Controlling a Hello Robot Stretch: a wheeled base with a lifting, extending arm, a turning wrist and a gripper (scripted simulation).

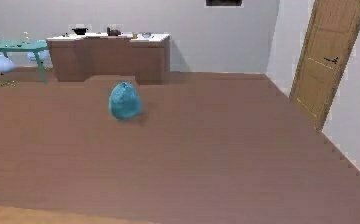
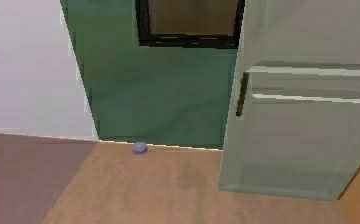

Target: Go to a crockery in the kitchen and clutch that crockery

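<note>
The likeliest crockery is a small dark rounded thing (image 1: 78, 31) standing on top of the long brown wooden desk (image 1: 108, 62) at the far end of the room in the forward view. A second dark lump (image 1: 114, 30) stands beside it and a paler flat thing (image 1: 145, 37) lies near the desk's right end. At this range they are blobs, perhaps bowls or pots, though I would not swear to it. On that reading the task is in its early part. The approach is unfinished, since a wide stretch of brown wooden floor (image 1: 218, 150) lies between the robot and the desk, and the clutch is not yet begun. Whether the fingers are spread, pressed together or on anything cannot be told from these pictures. A teal-blue rounded lump (image 1: 124, 101) sits on the floor well short of the desk, and the drive would probably have to skirt it. A teal table (image 1: 13, 45) stands at the far left and a tall wooden door (image 1: 328, 60) at the right. In the arm side view, a small grey-blue ball (image 2: 139, 147) lies at the foot of a green wall (image 2: 158, 90), below a dark-framed pane (image 2: 188, 22) and beside a pale panelled door (image 2: 298, 130). No brand, label or writing can be read anywhere.
</note>
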